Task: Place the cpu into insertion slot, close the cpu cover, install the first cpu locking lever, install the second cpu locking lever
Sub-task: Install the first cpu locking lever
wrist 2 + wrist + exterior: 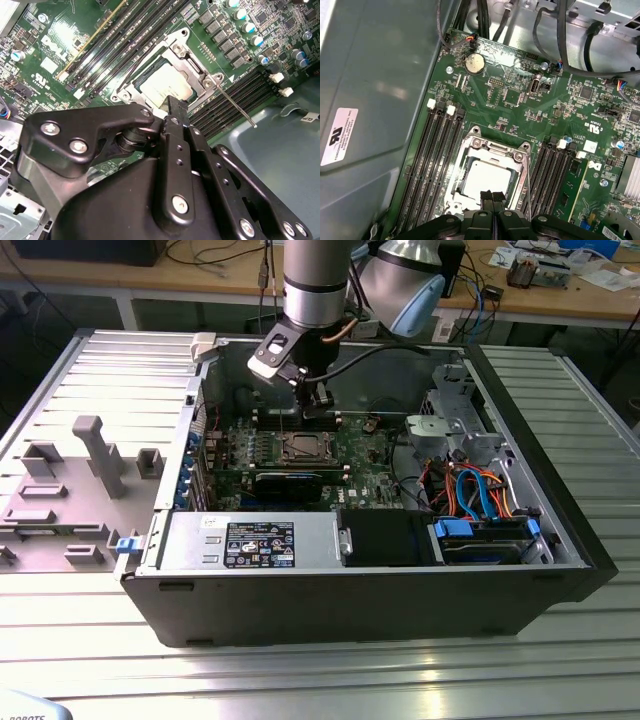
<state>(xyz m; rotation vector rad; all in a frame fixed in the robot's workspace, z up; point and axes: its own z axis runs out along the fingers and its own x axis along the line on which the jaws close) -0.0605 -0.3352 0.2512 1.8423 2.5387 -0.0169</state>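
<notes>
the gripper [491,196], closed and empty, hovers just over the cpu [484,179]. the cpu cover [495,148] lies flat around it.

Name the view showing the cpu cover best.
The first wrist view: the cpu cover lies nearly whole around the cpu. In the second wrist view the gripper hides part; the exterior view shows it distant.

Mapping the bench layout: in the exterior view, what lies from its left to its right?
Grey upright post → cpu → black shroud → orange and blue cables.
</notes>
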